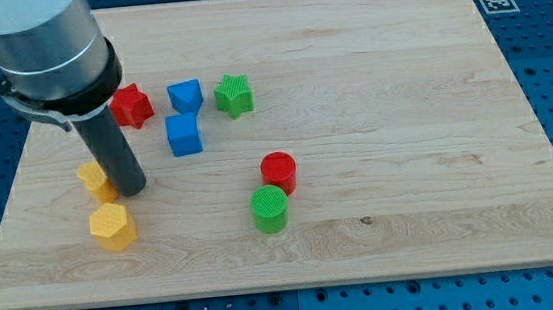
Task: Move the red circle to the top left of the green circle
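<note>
The red circle [279, 171] stands near the middle of the wooden board [403, 114]. The green circle [270, 208] stands just below it and slightly to the view's left, touching or almost touching it. My tip [131, 191] rests on the board far to the view's left of both circles, right beside a yellow block [94, 179] and above a yellow hexagon [112, 227].
A red star [132, 105], a blue block [185, 95] and a green star [234, 94] sit in a row toward the view's top left. A blue cube [183, 135] sits below them. The arm's grey body [41, 45] fills the top left corner.
</note>
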Available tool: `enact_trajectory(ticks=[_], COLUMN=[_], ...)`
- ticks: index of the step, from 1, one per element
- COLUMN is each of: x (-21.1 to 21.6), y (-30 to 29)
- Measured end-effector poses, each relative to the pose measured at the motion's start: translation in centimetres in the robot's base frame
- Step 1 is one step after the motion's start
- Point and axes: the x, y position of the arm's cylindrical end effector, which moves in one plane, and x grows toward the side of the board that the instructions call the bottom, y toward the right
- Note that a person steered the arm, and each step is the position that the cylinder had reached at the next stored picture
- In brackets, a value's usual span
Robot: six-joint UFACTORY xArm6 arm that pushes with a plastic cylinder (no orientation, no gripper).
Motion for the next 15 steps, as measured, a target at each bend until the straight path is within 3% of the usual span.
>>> enact_trajectory(ticks=[3, 9, 12, 13, 15], x=[-1.1, -1.8, -4.7, -2.5, 1.1], y=[8.0, 12.1, 20.2, 24.5, 24.7])
